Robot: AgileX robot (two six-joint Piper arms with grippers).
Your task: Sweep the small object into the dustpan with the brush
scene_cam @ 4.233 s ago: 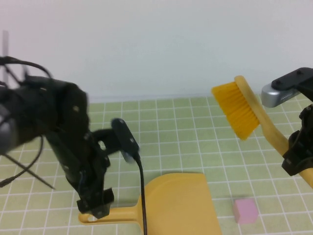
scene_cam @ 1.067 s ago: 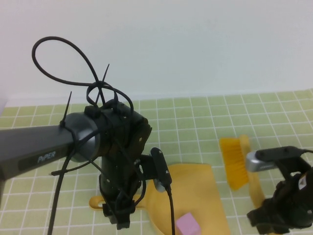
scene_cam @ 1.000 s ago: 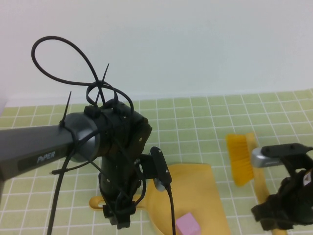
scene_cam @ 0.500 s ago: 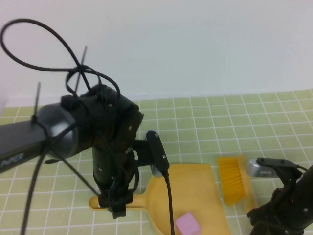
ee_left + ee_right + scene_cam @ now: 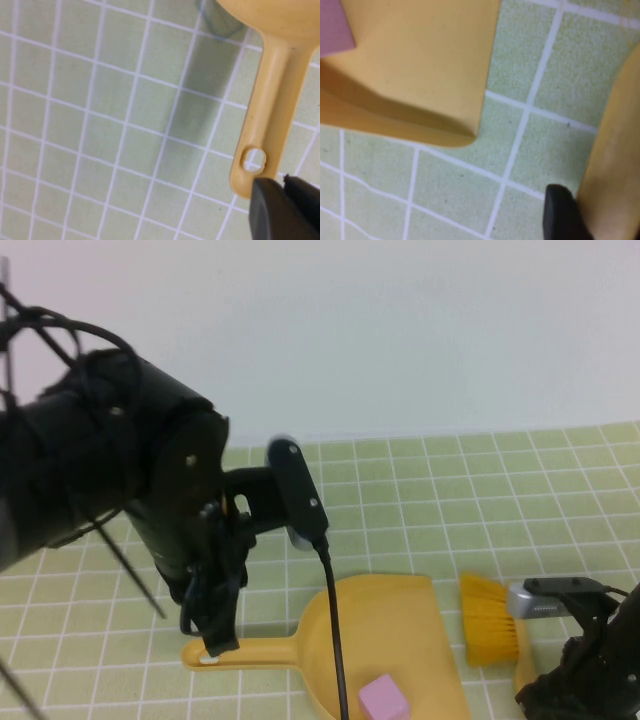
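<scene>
Pink cube (image 5: 383, 700) lies in dustpan (image 5: 400, 625) between left claw (image 5: 215, 635), grip unclear, and right claw (image 5: 575, 695) releasing brush (image 5: 490, 625).

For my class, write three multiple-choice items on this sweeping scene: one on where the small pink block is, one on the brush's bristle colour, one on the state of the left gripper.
1. Where is the pink block?
A. inside the dustpan
B. on the tiles beside the brush
C. in a gripper

2. What colour are the bristles of the brush?
A. black
B. orange-yellow
C. blue

3. What is the left gripper doing?
A. holding the block
B. gripping the brush
C. poised at the end of the dustpan handle

Answers: 1 A, the block lies on the pan's floor. 2 B, the bristles show orange-yellow. 3 C, its tip is at the handle's end; the right gripper is releasing the brush.
</scene>
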